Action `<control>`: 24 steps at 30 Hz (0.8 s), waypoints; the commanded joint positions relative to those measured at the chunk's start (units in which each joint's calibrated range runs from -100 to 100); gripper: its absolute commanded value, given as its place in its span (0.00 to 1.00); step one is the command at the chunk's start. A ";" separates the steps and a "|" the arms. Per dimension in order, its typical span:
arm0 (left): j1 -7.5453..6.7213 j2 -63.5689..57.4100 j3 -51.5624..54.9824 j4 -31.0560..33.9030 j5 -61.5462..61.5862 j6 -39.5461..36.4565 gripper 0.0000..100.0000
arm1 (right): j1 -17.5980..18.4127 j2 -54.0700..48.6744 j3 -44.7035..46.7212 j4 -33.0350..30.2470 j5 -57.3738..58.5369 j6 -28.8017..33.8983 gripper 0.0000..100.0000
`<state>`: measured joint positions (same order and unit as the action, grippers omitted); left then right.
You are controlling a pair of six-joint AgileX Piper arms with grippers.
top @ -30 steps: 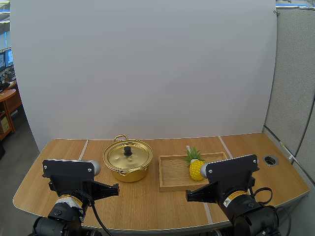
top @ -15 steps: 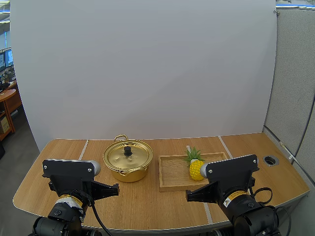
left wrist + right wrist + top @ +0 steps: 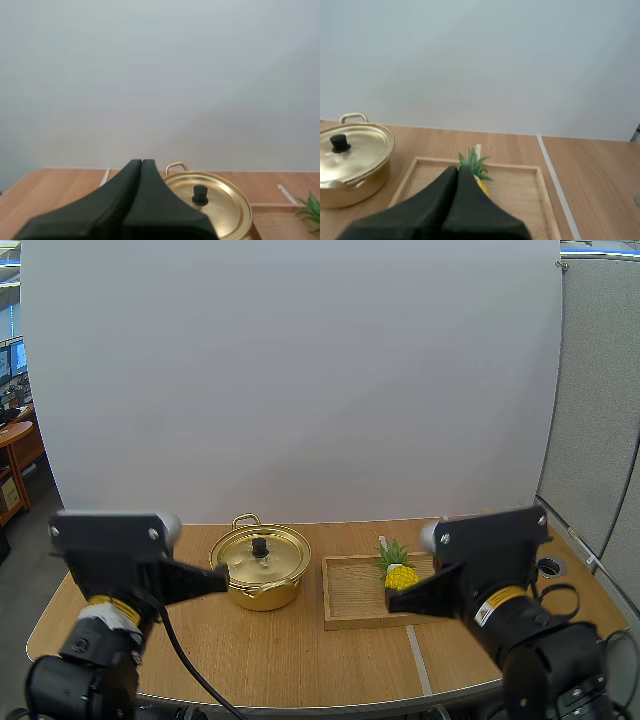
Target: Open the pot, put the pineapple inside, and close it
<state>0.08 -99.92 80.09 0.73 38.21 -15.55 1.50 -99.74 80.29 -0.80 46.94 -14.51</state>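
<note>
While both arms hang over the near edge of the worktop (image 3: 300, 655), the left end effector (image 3: 141, 166) has its fingers pressed together on nothing, and the right end effector (image 3: 458, 171) is likewise closed and empty. Beyond the left one sits the pot (image 3: 262, 596), its lid (image 3: 278, 556) on. Beyond the right one the pineapple (image 3: 401, 578) stands upright in the wooden tray (image 3: 350, 602).

Closed fingers would likely knock the small knob (image 3: 260, 544) rather than grip it, so they need to part first. A pinch off-centre could topple the fruit, and the tray's raised rim may catch a low approach. Bare worktop left of the pot gives room for the lid, while pot and tray sit just beside each other.
</note>
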 commanded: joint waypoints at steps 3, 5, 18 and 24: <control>0.06 -0.08 -8.73 0.18 12.42 -0.32 0.00 | -0.26 -0.26 -8.12 0.00 11.41 -0.16 0.00; 0.06 -0.08 -11.28 0.18 15.96 -0.32 0.00 | -0.26 -0.26 -10.47 0.00 16.48 -0.16 0.00; 0.06 -0.08 -24.35 0.33 38.38 1.26 0.00 | -0.26 -0.26 -19.00 0.00 35.44 -0.16 0.00; 0.06 4.17 -24.35 -4.50 40.95 7.88 0.00 | -0.26 0.45 -19.00 0.00 35.62 -0.16 0.00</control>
<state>0.08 -98.57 56.04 -0.84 78.00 -10.21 1.50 -99.89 61.83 -0.80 82.46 -14.51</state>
